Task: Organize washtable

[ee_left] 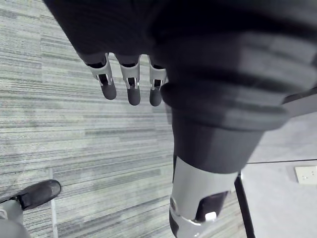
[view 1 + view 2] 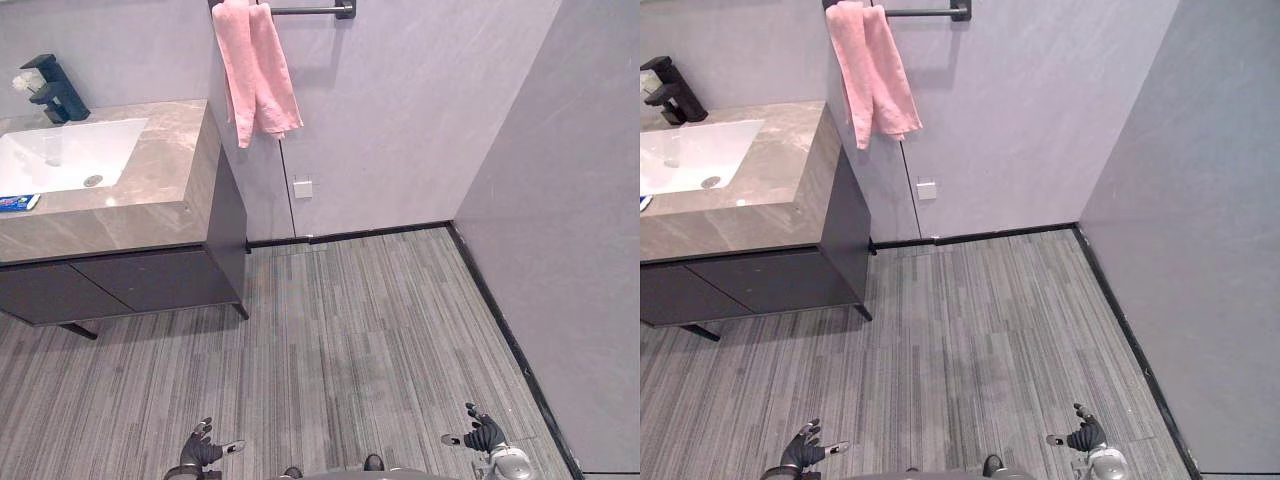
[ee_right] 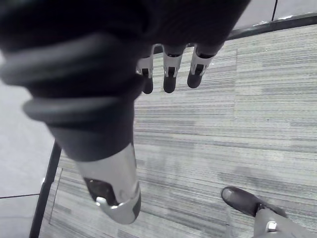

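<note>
Grey floor (image 2: 380, 330) open from centre to 5 o'clock, wall (image 2: 420, 110) edging it at 12. Washtable (image 2: 150, 190) at 10, sink (image 2: 70, 155) inset. Pink towel (image 2: 255, 70) hangs at 12. Left hand (image 2: 203, 447) at 7, right hand (image 2: 485, 434) at 5: fingers loosely straight, holding nothing. Blue tube (image 2: 18, 203) at sink's near edge.

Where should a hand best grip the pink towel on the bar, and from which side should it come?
Probably pinch the towel just under the bar, where both draped halves hang together, then lift it off. Come from the front or from its right: the washtable stands close at its left, and the wall is behind it.
</note>
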`<state>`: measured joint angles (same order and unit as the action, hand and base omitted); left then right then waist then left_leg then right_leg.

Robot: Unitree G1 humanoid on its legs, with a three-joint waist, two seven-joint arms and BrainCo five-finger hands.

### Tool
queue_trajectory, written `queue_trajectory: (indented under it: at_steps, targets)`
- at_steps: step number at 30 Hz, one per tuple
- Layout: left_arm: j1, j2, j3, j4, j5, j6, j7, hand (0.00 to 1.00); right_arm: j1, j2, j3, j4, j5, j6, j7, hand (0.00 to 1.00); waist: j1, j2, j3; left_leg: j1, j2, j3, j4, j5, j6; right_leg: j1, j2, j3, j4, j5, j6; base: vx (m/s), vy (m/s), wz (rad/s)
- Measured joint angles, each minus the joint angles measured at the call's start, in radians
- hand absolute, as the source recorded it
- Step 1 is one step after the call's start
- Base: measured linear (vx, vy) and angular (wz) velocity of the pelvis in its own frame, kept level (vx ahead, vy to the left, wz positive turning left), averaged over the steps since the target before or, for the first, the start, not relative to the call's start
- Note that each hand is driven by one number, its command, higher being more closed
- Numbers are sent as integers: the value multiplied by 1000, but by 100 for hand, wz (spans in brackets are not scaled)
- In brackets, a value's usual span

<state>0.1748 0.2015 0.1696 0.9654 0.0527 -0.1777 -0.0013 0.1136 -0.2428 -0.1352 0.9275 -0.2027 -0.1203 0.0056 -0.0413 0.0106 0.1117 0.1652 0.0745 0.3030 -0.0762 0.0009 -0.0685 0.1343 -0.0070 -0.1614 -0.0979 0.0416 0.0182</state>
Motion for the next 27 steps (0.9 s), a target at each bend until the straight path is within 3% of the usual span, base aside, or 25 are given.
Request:
queue_trajectory:
  at_steps: [20,27]
  targets:
    - [-1,-25,0,9,0,6,-18,0,4,20,-56,40,8,20,0,0,-2,1,3,-11,0,9,-13,-1,0,-19,3,9,0,-2,1,-20,-9,-1]
    - [-12,-28,-3,6,0,7,-16,0,-19,26,-57,39,17,22,0,0,2,-2,5,-43,0,56,1,-25,7,-69,2,48,2,-13,13,-20,-12,-16]
